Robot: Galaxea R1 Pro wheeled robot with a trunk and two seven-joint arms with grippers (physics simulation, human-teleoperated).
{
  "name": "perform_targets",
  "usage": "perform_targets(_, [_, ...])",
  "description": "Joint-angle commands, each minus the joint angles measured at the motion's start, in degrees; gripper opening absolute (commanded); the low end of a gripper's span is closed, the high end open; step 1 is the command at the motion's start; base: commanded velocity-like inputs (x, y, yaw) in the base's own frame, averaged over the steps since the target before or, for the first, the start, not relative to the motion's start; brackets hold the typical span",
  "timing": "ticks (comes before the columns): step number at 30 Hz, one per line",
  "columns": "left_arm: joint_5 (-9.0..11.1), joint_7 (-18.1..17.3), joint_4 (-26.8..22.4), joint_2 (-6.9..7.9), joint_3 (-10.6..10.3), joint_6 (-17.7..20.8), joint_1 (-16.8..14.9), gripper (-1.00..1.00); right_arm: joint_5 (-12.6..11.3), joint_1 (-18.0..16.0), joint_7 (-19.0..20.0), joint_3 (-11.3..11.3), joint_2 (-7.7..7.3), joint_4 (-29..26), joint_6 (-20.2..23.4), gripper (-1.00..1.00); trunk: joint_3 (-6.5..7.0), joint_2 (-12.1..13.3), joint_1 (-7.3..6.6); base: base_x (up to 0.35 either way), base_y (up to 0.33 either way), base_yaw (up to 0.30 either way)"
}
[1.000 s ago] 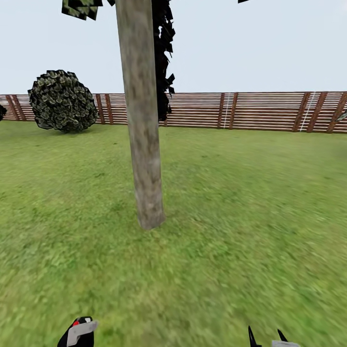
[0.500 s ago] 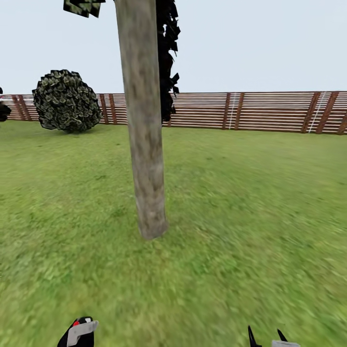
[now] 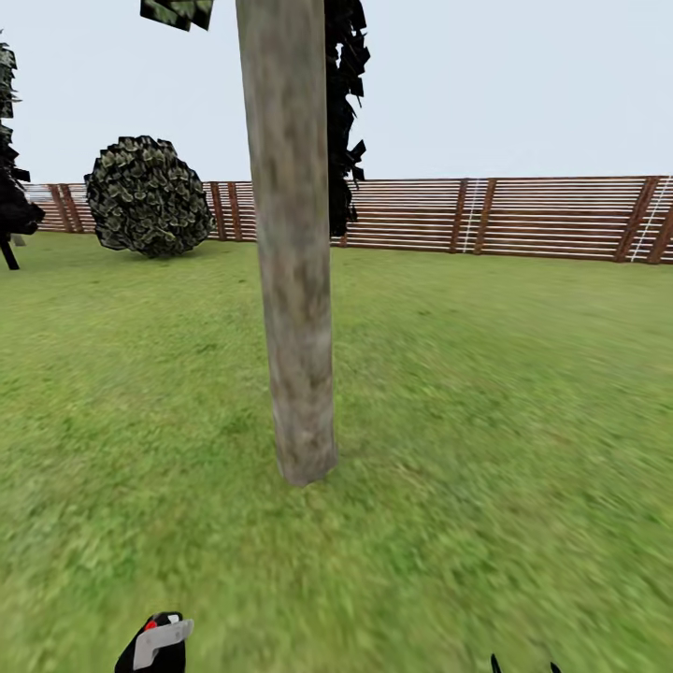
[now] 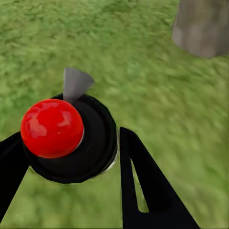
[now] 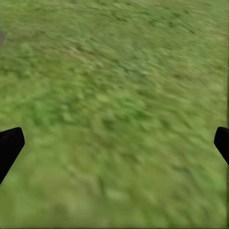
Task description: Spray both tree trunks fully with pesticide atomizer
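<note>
A thick, mottled beige-grey tree trunk (image 3: 297, 280) rises from the lawn straight ahead of me in the head view, and its foot (image 4: 202, 26) also shows in the left wrist view. The pesticide atomizer (image 3: 159, 640) has a black body, a grey nozzle and a red knob (image 4: 51, 128). My left gripper (image 4: 71, 171) is shut on it, one black finger on each side, with the nozzle turned toward the trunk. My right gripper (image 5: 114, 143) hangs open over bare grass, its fingertips (image 3: 494, 665) just showing at the head view's lower edge.
Green lawn (image 3: 523, 393) spreads all around the trunk. A brown slatted fence (image 3: 542, 217) closes the far side. A round dark bush (image 3: 150, 196) stands at the back left, a thin dark-leaved tree (image 3: 11, 187) at the far left, and another dark-leaved tree (image 3: 344, 112) behind the trunk.
The whole view has shifted: the trunk looms larger and closer, and the fence and bush slide right. My right gripper sits lower in the picture. The atomizer stays in my left gripper.
</note>
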Motion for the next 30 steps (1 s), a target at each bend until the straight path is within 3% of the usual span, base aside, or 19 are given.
perform_targets(1, [-0.2, 0.2, -0.1, -0.1, 0.0, -0.3, -0.1, -1.0, -0.1, 0.0, 0.0, 0.0, -0.18, 0.3, -0.2, 1.0, -0.05, 0.0, 0.02, 0.339, 0.0, 0.001])
perform_targets(12, [-0.2, -0.2, 0.5, -0.09, 0.1, -0.6, 0.1, -1.0, -0.1, 0.0, 0.1, 0.1, -0.32, 0.9, -0.4, 1.0, -0.05, 0.0, 0.02, 0.339, 0.0, 0.0])
perform_targets(21, [-0.5, 0.3, 0.3, 0.4, 0.1, -0.6, 0.2, -1.0, -0.1, 0.0, 0.1, 0.1, 0.46, 1.0, 0.0, 1.0, -0.05, 0.0, 0.02, 0.338, 0.0, 0.0])
perform_targets(26, [-1.1, -0.1, 0.0, -0.04, -0.6, -0.3, 0.1, -1.0, 0.3, 0.0, 0.3, 0.2, 0.45, 0.5, 0.2, 1.0, -0.05, 0.0, 0.02, 0.123, 0.0, 0.0])
perform_targets(27, [-1.4, -0.2, -0.1, -0.08, -0.9, -0.2, 0.1, -1.0, 0.8, 0.0, 0.4, 0.4, 0.42, 0.4, 0.2, 1.0, -0.05, 0.0, 0.02, 0.028, 0.0, 0.0])
perform_targets(28, [-2.7, -0.2, 0.0, 0.07, -1.9, 0.0, -0.1, -1.0, 2.7, 0.0, 0.4, 1.5, 0.31, -0.6, 0.2, 1.0, -0.05, 0.0, 0.02, 0.014, 0.0, 0.0])
perform_targets(30, [-6.9, -1.7, -0.1, 0.46, -4.8, 0.1, -0.6, -1.0, 8.8, 0.0, 0.4, 4.6, 0.07, -4.7, 1.0, 1.0, -0.05, 0.0, 0.02, 0.006, 0.0, 0.0])
